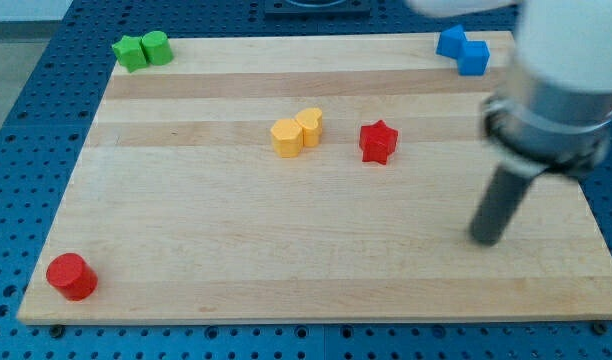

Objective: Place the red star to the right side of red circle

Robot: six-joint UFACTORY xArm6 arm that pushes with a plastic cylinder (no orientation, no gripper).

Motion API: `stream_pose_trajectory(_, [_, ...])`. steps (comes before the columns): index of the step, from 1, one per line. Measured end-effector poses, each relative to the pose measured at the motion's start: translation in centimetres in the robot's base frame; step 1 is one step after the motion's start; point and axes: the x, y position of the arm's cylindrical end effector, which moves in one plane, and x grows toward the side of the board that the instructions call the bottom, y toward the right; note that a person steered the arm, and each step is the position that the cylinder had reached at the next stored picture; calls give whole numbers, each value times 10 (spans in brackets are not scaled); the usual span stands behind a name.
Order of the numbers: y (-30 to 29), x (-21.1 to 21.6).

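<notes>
A pale wooden board [316, 270] lies on a blue perforated table [26, 120]. The red star [378, 142] sits a little to the view's right of the board's middle, in the upper half. It has no long axis to speak of; one point aims roughly toward the view's top, though the exact angle is hard to read at this size. The red circle [71, 276], a short cylinder, stands far off in the corner at the view's bottom left, well apart from the star.

Just to the view's left of the star, with a small gap between, are two yellow blocks touching each other: a yellow hexagon-like block [285, 137] and a yellow heart [310, 126]. At the view's top left corner a green star-like block [130, 52] and a green rounded block [156, 47] press together. At the view's top right, two blue blocks [462, 49] sit touching; their shapes are not clear.

The arm comes down from the view's upper right, blurred. The dark rod ends in my tip [484, 240], which is on the board to the view's lower right of the red star, well apart from it and touching no block. The tool is a plain rod, with nothing to spread or pinch.
</notes>
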Motion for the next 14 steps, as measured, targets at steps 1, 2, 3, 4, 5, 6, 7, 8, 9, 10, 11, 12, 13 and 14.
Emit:
stream_pose_trajectory(1, [41,-88])
stream_pose_trajectory(2, [2,-139])
stream_pose_trajectory(3, [-61,-139])
stream_pose_trajectory(4, [-109,-138])
stream_pose_trajectory(5, [-130,-123])
stream_pose_trajectory(6, [-141,-105])
stream_pose_trajectory(7, [-154,-85])
stream_pose_trajectory(8, [-159,-65])
stream_pose_trajectory(9, [-161,-44])
stream_pose_trajectory(10, [-180,-37])
stream_pose_trajectory(11, [-203,-20])
stream_pose_trajectory(12, [-220,-2])
stream_pose_trajectory(13, [-220,18])
stream_pose_trajectory(14, [-227,26])
